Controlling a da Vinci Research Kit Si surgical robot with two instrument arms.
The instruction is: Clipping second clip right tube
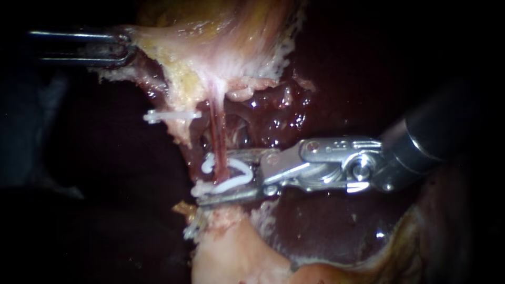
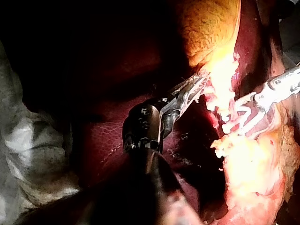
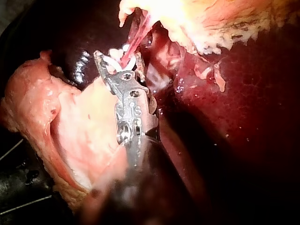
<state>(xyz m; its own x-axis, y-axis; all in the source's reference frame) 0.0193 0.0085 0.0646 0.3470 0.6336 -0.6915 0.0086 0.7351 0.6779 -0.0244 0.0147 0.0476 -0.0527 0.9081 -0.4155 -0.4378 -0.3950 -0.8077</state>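
Your left instrument (image 1: 122, 50) is gripping the gallbladder (image 1: 221, 31) in closed jaws, stretching the right tube (image 1: 216, 126) taut for access; your right instrument (image 1: 216, 176), jaws partly apart, is holding an open white clip (image 1: 236, 180) straddling that tube, probably awaiting closure.

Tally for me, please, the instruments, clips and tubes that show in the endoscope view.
Instruments: 2 (left instrument gripping the gallbladder; right instrument)
Clips: 3 (closed clip beside the tube; open clip in the right instrument's jaws, around the tube; another closed clip just below the jaw tips)
Tubes: 1
Total: 6
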